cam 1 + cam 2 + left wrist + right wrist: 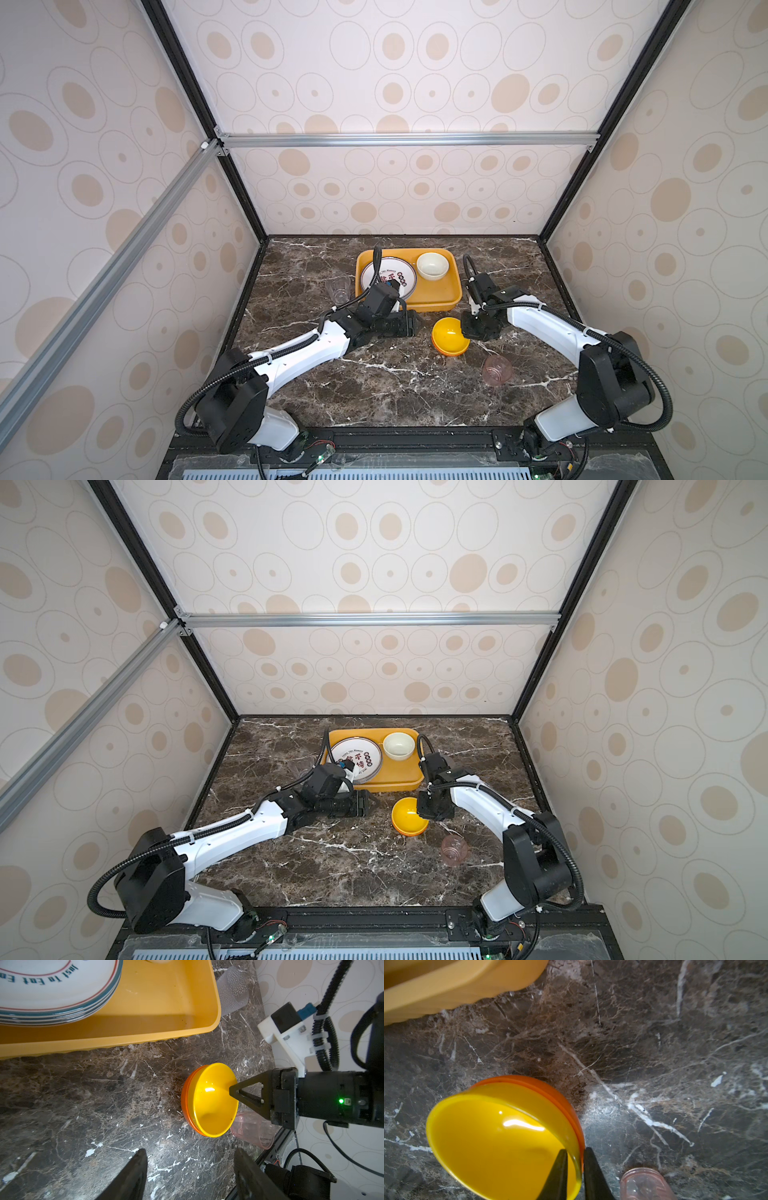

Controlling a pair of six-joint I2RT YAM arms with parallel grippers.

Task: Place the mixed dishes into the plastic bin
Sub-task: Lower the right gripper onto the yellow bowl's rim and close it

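Top views, both alike, place the yellow bowl point(450, 336) tilted on the marble table point(374, 395), just in front of the plastic bin point(440, 297), with the right gripper point(471, 328) at its rim. The left gripper point(415, 322) hangs well above the table along the bin's near wall, close to the bowl, and a carry that swings that way could strike it. Inside the bin the plates point(388, 276) and the cream bowl point(432, 265) leave bare floor only at the near right, so a careless drop could land on either. A clear cup point(338, 289) sits left of the bin, close beside it. A pink cup point(496, 370) stands upright near the yellow bowl.

Left wrist view shows the left gripper point(191, 1150) wide and empty over the table. The pink cup point(251, 1130) stands just in front and to the right of the yellow bowl point(209, 1101) and would likely tip if nudged. The clear cup point(232, 989) lies by the bin's corner, beside the likely path.

Right wrist view shows the right gripper point(576, 1149) with jaws narrow on the yellow bowl's wall, one finger inside, one outside. That pinch takes only a thin, glossy edge, so the bowl could pivot or slip once lifted. Carried low, its underside could catch the bin's wall point(456, 987).
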